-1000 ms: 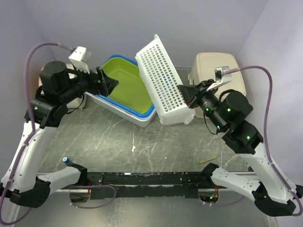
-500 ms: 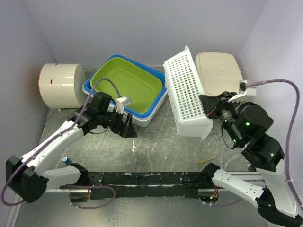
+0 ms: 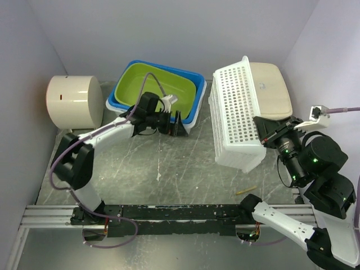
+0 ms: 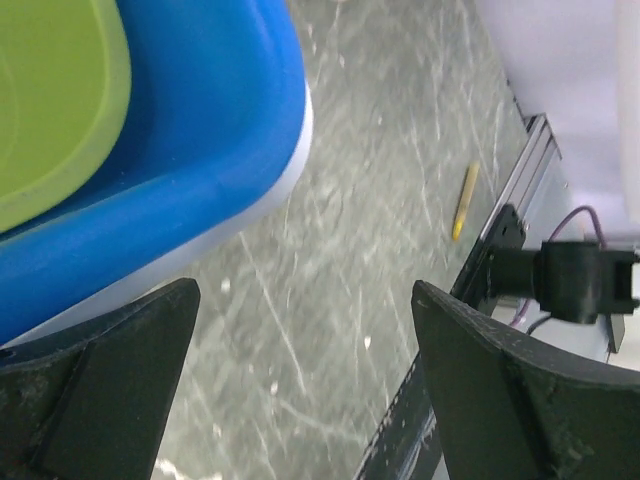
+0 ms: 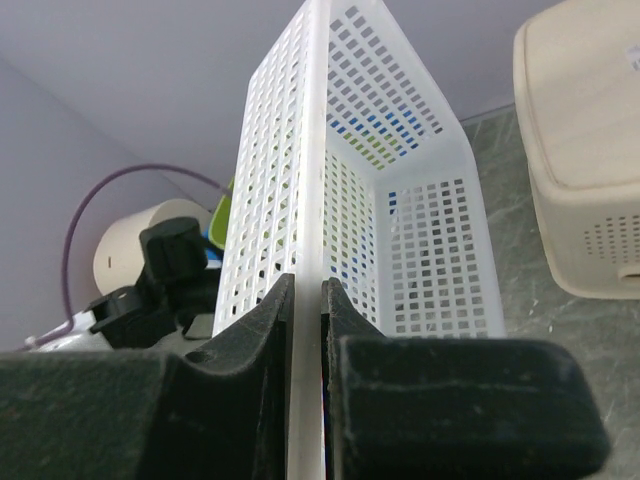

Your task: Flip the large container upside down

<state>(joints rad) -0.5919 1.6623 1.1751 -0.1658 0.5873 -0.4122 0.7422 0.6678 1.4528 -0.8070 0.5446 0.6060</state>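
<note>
Jaws on the right gripper (image 5: 307, 300) are pressed almost together, pinching the thin rim wall of a white perforated plastic basket (image 3: 236, 112). In the overhead view that basket sits right of centre, tipped up on its side. Its slotted underside faces left and up, and its open mouth is turned toward the right wall. Its lower corner hangs close to the grey marbled table (image 3: 169, 163); I cannot tell whether it touches. Just behind the basket, at the upper right of the frame, stands a beige lidded plastic box (image 3: 275, 93).

Over at the left gripper (image 3: 179, 122), the two fingers are spread wide with nothing between them. It hovers just beside the near right corner of a blue plastic tub (image 3: 193, 104). A lime-green plastic tub (image 3: 154, 90) is nested inside the blue one, and the left wrist view shows a white layer under the blue rim.

At the far left of the frame rests a cream cylinder (image 3: 73, 101) lying on its side. A small yellow stick (image 3: 246, 190) lies on the table at the lower right, near the right arm's base.
</note>
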